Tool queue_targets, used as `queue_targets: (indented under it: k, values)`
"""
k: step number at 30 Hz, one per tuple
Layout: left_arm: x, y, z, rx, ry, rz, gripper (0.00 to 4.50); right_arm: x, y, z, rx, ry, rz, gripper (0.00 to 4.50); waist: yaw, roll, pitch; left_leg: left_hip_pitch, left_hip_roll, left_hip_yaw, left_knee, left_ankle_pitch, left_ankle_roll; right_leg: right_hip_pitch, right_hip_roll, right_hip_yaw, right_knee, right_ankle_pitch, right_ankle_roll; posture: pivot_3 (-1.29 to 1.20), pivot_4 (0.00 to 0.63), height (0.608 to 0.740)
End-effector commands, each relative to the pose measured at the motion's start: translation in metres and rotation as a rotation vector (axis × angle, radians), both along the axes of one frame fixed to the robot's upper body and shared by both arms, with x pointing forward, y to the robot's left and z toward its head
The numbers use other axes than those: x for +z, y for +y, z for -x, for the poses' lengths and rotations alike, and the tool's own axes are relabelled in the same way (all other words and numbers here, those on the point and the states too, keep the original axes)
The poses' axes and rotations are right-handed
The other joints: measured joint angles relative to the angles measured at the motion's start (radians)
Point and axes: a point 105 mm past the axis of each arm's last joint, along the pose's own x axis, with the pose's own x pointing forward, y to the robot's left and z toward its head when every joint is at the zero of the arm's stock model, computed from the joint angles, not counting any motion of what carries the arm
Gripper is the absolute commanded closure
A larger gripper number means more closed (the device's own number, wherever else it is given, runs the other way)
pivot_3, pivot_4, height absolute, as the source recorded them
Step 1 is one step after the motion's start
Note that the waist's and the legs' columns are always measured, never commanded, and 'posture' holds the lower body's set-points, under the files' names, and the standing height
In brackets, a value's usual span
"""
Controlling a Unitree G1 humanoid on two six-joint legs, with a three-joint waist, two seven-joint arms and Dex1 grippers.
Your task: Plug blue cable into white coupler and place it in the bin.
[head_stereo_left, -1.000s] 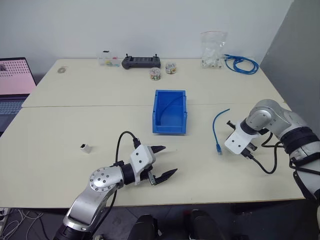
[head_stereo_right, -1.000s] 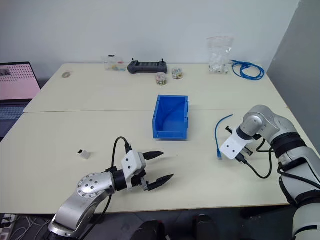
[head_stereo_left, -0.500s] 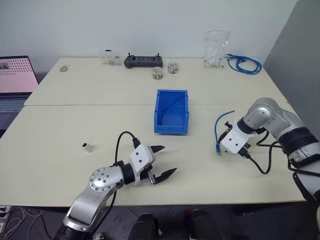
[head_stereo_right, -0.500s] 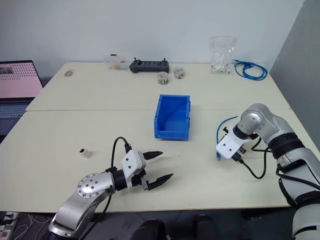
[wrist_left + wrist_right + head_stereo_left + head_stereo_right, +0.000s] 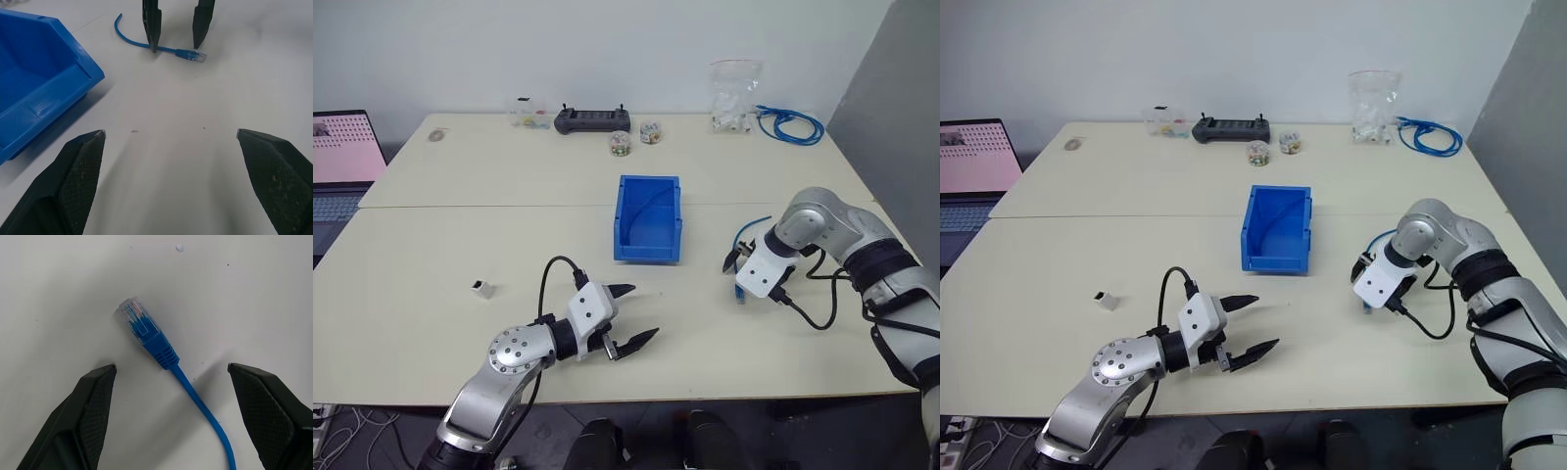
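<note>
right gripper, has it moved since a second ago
Yes. The right gripper has shifted toward the bin, closing the gap between them, and now stands open over the plug end of the blue cable.

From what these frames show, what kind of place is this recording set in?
Probably a robotics lab or office test bench: plain pale tables against a bare wall, a laptop open at the left edge, and a handheld controller and a coiled blue cable bundle at the back.

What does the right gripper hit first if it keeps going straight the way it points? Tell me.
Most likely the blue cable: its plug end lies on the table between the open fingers of the right gripper.
</note>
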Motion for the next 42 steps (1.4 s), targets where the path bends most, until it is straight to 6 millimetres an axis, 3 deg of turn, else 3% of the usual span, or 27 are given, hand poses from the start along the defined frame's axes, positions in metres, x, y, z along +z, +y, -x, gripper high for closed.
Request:
queue_targets:
  k: [1, 3, 10, 17, 22, 28, 35, 42]
  values:
    - [0.008, -0.004, 0.001, -0.016, -0.046, 0.006, 0.00, 0.001, 0.003, -0.002, 0.025, -0.007, 0.034, 0.80, 0.000, 0.000, 0.000, 0.000, 0.000, 0.000, 0.000, 0.000, 0.000, 0.000, 0.000, 0.000, 0.000, 0.000, 0.000, 0.00, 0.150, 0.740]
    - [0.007, -0.004, 0.001, -0.016, -0.048, 0.004, 0.00, 0.000, 0.007, -0.002, 0.039, 0.001, 0.046, 1.11, -0.001, 0.000, 0.000, 0.000, 0.000, 0.000, 0.000, 0.000, 0.000, 0.000, 0.000, 0.000, 0.000, 0.000, 0.000, 0.00, 0.150, 0.740]
    - [0.006, -0.006, 0.001, -0.014, -0.058, -0.001, 0.00, -0.011, 0.014, -0.001, 0.050, 0.042, 0.082, 2.87, -0.008, -0.002, -0.001, 0.003, 0.002, 0.001, 0.000, 0.000, 0.000, 0.001, 0.002, 0.001, 0.000, 0.001, -0.001, 0.00, 0.150, 0.740]
    - [0.006, -0.002, 0.001, 0.008, -0.058, -0.007, 0.00, -0.014, 0.018, 0.008, -0.046, 0.162, 0.018, 4.47, -0.015, -0.003, -0.002, 0.004, 0.004, 0.001, 0.000, 0.000, 0.000, 0.001, 0.004, 0.002, 0.001, 0.001, -0.002, 0.00, 0.150, 0.740]
    - [0.002, 0.027, -0.001, 0.081, -0.040, -0.054, 0.00, -0.013, 0.029, 0.023, -0.166, 0.292, -0.112, 4.47, -0.015, -0.003, -0.002, 0.004, 0.005, 0.001, -0.002, 0.000, 0.000, 0.001, 0.004, 0.001, 0.001, 0.001, -0.003, 0.00, 0.150, 0.740]
    - [-0.009, 0.070, 0.004, 0.129, 0.004, -0.179, 0.00, -0.005, 0.068, 0.053, -0.333, 0.506, -0.334, 4.47, -0.003, 0.000, 0.000, 0.001, 0.007, -0.001, -0.003, 0.000, 0.000, -0.002, 0.005, -0.002, 0.001, -0.001, -0.007, 0.00, 0.150, 0.740]
    - [-0.016, 0.079, 0.015, 0.111, 0.062, -0.194, 0.00, -0.003, 0.114, 0.068, -0.488, 0.601, -0.556, 4.47, 0.005, 0.001, 0.001, -0.004, 0.006, -0.003, -0.002, -0.001, -0.002, -0.004, 0.004, -0.004, 0.000, -0.001, -0.006, 0.00, 0.150, 0.740]
    - [-0.023, 0.080, 0.020, 0.091, 0.087, -0.201, 0.00, -0.002, 0.138, 0.060, -0.598, 0.596, -0.679, 4.47, 0.005, 0.001, 0.001, -0.009, 0.006, -0.004, 0.000, -0.001, -0.002, -0.008, 0.004, -0.006, 0.000, -0.001, -0.005, 0.00, 0.150, 0.740]
